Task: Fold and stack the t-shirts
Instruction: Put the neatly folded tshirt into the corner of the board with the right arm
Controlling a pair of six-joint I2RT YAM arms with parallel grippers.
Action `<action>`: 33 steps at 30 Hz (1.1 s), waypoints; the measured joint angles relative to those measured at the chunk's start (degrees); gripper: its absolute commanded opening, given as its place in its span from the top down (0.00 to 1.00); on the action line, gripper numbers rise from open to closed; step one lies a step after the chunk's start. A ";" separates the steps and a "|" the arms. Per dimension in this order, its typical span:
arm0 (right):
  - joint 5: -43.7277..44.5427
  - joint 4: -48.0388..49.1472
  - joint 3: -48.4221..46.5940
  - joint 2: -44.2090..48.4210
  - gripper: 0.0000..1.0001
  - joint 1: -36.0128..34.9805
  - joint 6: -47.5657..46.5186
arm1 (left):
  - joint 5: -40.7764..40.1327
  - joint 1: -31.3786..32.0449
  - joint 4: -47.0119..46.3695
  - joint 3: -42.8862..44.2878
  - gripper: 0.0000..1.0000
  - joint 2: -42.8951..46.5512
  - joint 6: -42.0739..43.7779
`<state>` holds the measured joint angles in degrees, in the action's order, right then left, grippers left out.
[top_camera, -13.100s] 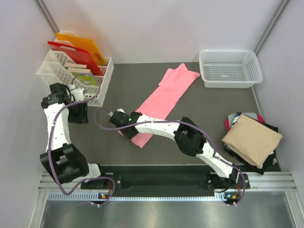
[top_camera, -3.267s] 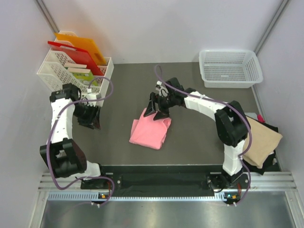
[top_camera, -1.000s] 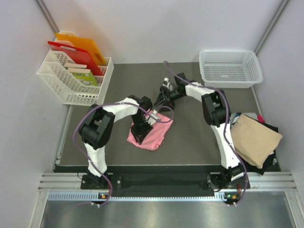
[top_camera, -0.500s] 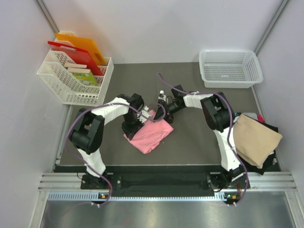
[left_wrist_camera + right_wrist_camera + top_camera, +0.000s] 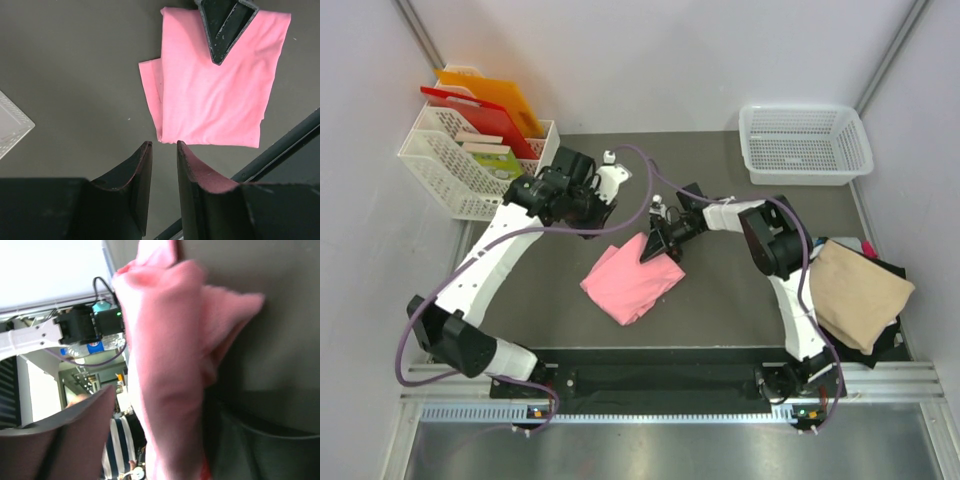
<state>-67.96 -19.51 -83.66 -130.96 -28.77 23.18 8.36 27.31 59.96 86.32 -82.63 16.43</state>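
**At table centre: pink t-shirt folded, right gripper on its far end**

Hidden or unclear, noted first. Far end of the pink t-shirt partly covered by the right gripper in the top view. Same end cut by one of the fingers in the left wrist view. Right wrist view badly blurred. Only a raised ridge of pink cloth between two wide-set fingers, with background showing between one of them and the cloth. Read as jaws apart around the fold, not clamped on it.

Left gripper raised above the table, well apart from the shirt. Jaws parted by a narrow slit, nothing between them.

At the right edge, tan t-shirt topping a pile. Dark and red t-shirts beneath, visible as slivers only; count not readable.

Orientation. Pink t-shirt flat on the table, folded to a rough rectangle and set like a diamond. Long axis on the diagonal from near-left to far-right, far-right end at the right gripper. Neck and sleeves not distinguishable.

White basket at far right, white rack with orange and red boards at far left.
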 measured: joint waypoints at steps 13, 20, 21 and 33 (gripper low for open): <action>1.09 6.51 -1.14 -4.22 1.00 -6.29 4.48 | -1.60 -4.59 5.09 -1.62 0.68 2.03 0.31; 4.37 7.15 -0.28 -3.23 1.00 -6.71 6.05 | -1.75 -8.96 6.49 -1.92 0.68 5.11 1.79; 4.57 7.39 0.00 -2.93 1.00 -6.73 6.32 | -1.77 -9.86 6.78 -1.95 0.68 5.49 2.14; 15.04 4.22 0.72 18.23 1.00 -5.77 16.76 | -0.94 -20.90 7.04 -7.78 0.69 5.92 6.93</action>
<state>-52.93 -15.29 -82.94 -112.73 -34.54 39.94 7.42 6.42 67.00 78.54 -76.71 23.35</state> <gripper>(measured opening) 0.073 0.313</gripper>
